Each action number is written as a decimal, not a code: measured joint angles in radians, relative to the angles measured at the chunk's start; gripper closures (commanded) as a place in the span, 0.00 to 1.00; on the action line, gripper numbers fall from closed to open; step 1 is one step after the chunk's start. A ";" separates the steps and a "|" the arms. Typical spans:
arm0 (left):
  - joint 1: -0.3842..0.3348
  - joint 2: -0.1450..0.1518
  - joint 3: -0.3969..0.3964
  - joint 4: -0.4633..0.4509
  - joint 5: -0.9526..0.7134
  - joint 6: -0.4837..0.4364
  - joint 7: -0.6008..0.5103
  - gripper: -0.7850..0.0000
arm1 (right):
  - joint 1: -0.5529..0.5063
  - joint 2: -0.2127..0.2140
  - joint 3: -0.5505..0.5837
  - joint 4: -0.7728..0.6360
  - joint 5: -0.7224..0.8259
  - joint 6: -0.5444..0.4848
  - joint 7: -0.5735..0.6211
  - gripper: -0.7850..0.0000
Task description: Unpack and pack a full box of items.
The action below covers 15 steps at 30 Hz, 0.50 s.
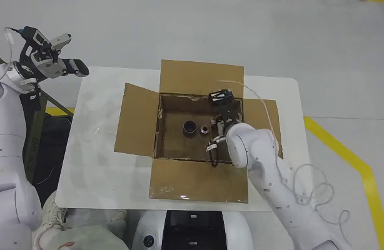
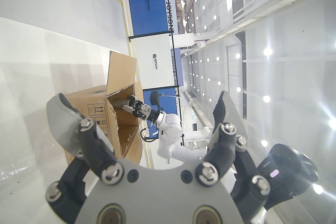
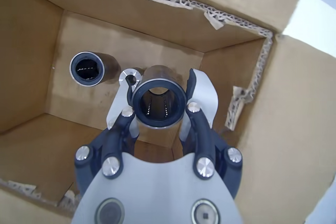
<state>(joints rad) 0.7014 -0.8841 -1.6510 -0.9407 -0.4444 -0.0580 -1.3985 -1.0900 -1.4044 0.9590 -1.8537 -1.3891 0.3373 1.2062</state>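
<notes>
An open cardboard box [image 1: 201, 78] stands on the white table [image 1: 98, 144], flaps spread. My right gripper [image 1: 218, 122] is down inside the box [image 3: 157, 33], shut on a steel cylindrical bearing [image 3: 157, 86] with a black end ring, its fingers [image 3: 195, 86] on both sides. On the box floor lie a second, similar bearing [image 3: 88, 71] [image 1: 189, 128] and a small silver bushing [image 3: 130, 76] [image 1: 204, 130] close to the held one. My left gripper [image 1: 72, 52] [image 2: 141, 101] hangs open and empty beyond the table's far left corner, and its view shows the box [image 2: 92, 107] from the side.
White table surface lies bare left of the box and along the near edge. A thin cable [image 1: 304, 187] loops off the right arm. Yellow floor tape [image 1: 348, 156] runs to the right of the table.
</notes>
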 measured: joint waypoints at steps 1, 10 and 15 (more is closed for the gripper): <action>0.000 0.000 0.000 0.000 0.000 0.000 0.000 0.00 | -0.021 0.003 0.004 -0.039 -0.018 -0.008 0.003 1.00; 0.000 0.000 0.000 0.000 0.000 0.000 0.000 0.00 | -0.149 0.017 0.042 -0.243 -0.086 -0.073 -0.027 1.00; 0.000 0.000 0.000 0.000 0.000 0.000 0.000 0.00 | -0.190 0.021 0.070 -0.296 -0.068 -0.106 -0.050 1.00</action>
<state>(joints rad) 0.7014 -0.8841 -1.6510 -0.9407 -0.4444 -0.0580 -1.3985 -1.2803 -1.3838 1.0289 -2.1501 -1.4567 0.2318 1.1562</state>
